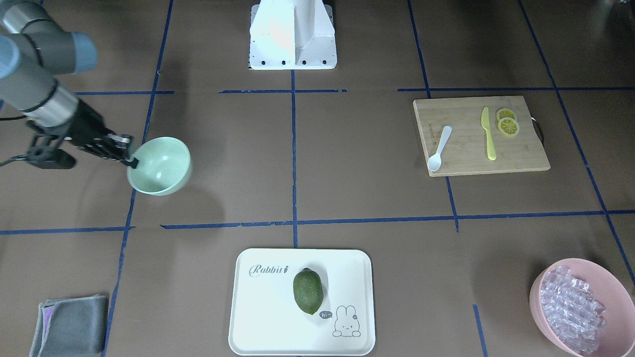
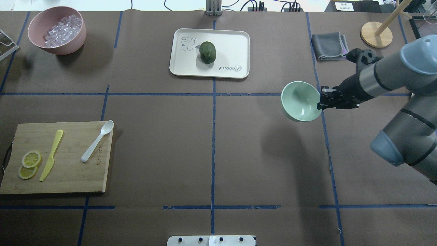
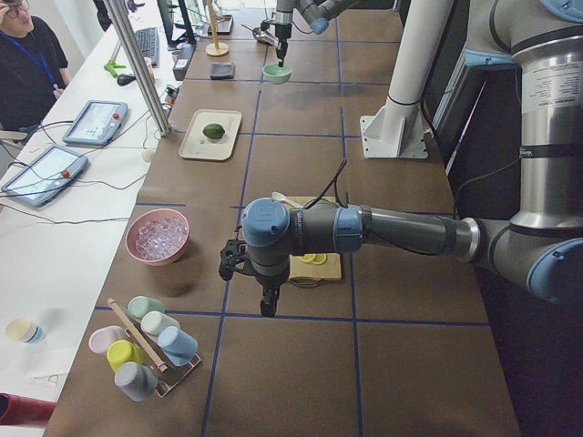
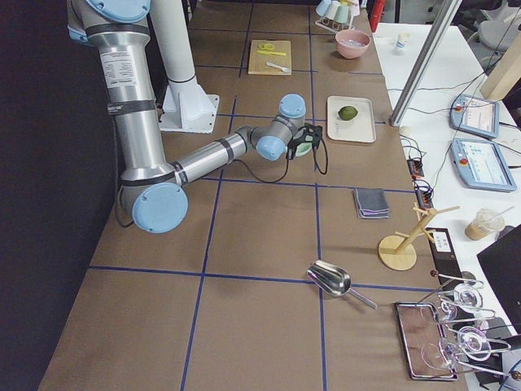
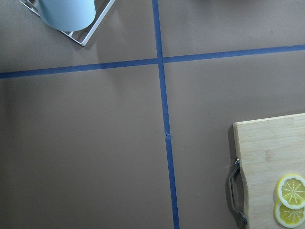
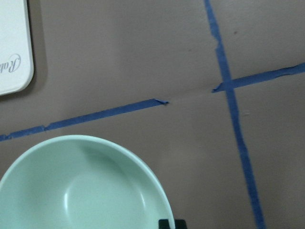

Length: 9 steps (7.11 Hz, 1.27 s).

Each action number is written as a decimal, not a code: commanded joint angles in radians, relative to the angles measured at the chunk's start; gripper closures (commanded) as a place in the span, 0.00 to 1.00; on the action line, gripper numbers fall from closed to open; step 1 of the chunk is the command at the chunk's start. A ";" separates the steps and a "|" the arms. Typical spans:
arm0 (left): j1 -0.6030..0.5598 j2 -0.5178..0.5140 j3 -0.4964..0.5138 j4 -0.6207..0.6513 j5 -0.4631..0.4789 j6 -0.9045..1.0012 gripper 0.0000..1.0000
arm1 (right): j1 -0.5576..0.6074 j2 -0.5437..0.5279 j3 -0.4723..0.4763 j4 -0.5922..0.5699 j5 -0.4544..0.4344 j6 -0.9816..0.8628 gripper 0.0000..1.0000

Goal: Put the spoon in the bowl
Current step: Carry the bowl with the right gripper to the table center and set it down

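The white spoon [image 1: 439, 148] lies on a wooden cutting board [image 1: 471, 161], next to a yellow knife [image 1: 488, 134]; it also shows in the overhead view [image 2: 97, 140]. My right gripper [image 1: 130, 161] is shut on the rim of the mint-green bowl [image 1: 161, 166] and holds it tilted above the table, far from the spoon. The overhead view shows the bowl [image 2: 300, 101] and the right gripper [image 2: 321, 102]; the bowl fills the bottom of the right wrist view [image 6: 81, 186]. My left gripper [image 3: 267, 296] hangs beyond the board's end. Only the left side view shows it, so I cannot tell its state.
Two lemon slices [image 2: 29, 164] lie on the board. A white tray [image 2: 235, 44] with a green fruit [image 2: 207, 52] sits mid-table. A pink bowl of clear cubes [image 2: 58, 29], a grey cloth [image 2: 329, 46] and a wooden stand [image 2: 375, 34] are at the far edge.
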 commanded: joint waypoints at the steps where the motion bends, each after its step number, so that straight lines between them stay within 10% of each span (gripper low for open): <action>1: 0.001 0.000 0.000 0.003 0.000 0.000 0.00 | -0.165 0.218 0.000 -0.224 -0.138 0.174 1.00; 4: 0.004 0.000 0.000 0.003 0.000 0.000 0.00 | -0.339 0.392 -0.094 -0.341 -0.343 0.315 1.00; 8: 0.004 0.000 0.002 0.006 0.000 0.000 0.00 | -0.378 0.454 -0.191 -0.335 -0.384 0.330 1.00; 9: 0.005 0.000 0.002 0.006 0.000 0.000 0.00 | -0.378 0.452 -0.191 -0.323 -0.380 0.322 0.87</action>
